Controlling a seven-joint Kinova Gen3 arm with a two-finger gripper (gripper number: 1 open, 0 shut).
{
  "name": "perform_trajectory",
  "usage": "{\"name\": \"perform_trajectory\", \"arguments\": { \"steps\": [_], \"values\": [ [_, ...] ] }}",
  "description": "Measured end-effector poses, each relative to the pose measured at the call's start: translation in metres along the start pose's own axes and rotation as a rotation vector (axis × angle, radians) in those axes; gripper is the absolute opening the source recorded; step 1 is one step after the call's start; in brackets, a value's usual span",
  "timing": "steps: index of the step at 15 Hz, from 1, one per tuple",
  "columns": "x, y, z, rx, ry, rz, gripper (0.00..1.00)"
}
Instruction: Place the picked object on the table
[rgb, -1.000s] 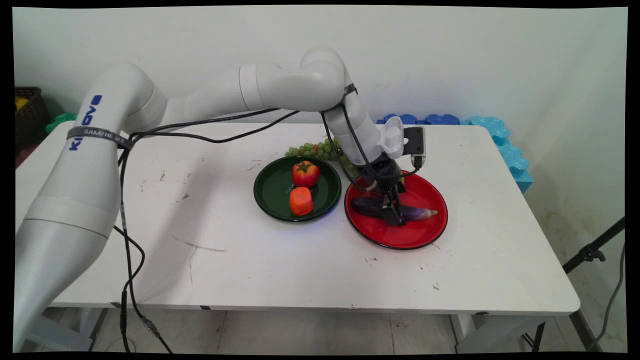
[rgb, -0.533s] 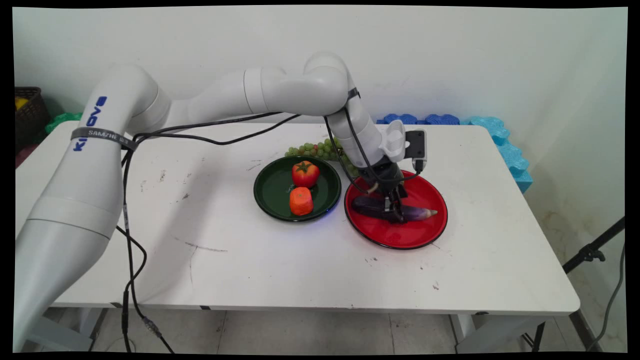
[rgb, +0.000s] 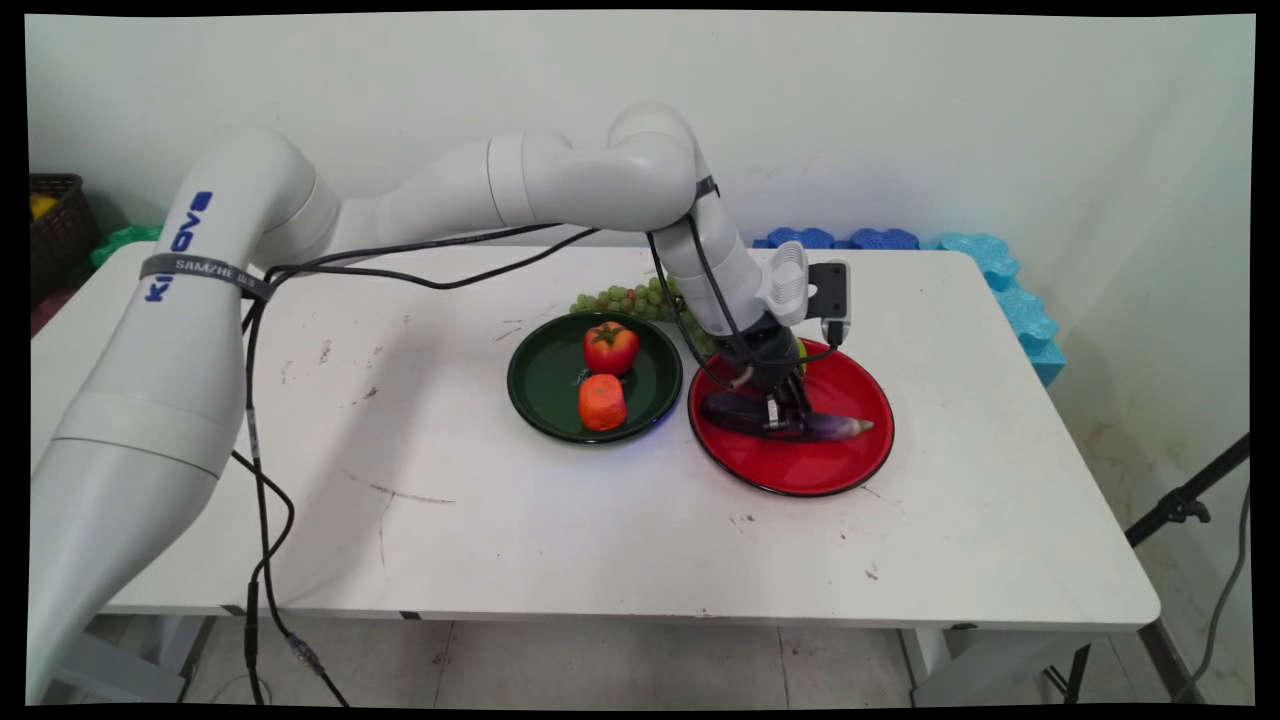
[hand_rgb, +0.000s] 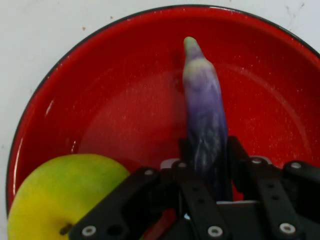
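Observation:
A purple eggplant (rgb: 838, 428) (hand_rgb: 202, 110) lies on the red plate (rgb: 850, 470) (hand_rgb: 115, 100) right of the table's middle. My gripper (rgb: 783, 425) (hand_rgb: 207, 150) is down on the plate, shut on the eggplant's middle, one finger on each side of it. In the hand view a yellow-green round fruit (hand_rgb: 60, 195) sits on the same plate, close beside the gripper's linkage. In the main view the wrist hides most of that fruit.
Left of the red plate, a dark green plate (rgb: 545, 385) holds a red tomato (rgb: 610, 347) and an orange carrot piece (rgb: 602, 402). Green grapes (rgb: 630, 298) lie behind it. Blue foam pieces (rgb: 990, 260) line the back right edge.
The fingers, spread wide over the eggplant a second ago, have closed onto it. The wrist has settled slightly lower; the eggplant has barely shifted.

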Motion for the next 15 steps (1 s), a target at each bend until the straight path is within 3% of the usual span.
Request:
{"name": "perform_trajectory", "arguments": {
  "steps": [7, 15],
  "values": [
    [0.005, 0.004, -0.018, 0.007, 0.013, -0.005, 0.0],
    [0.022, 0.009, -0.073, 0.053, 0.06, -0.08, 0.0]
  ]
}}
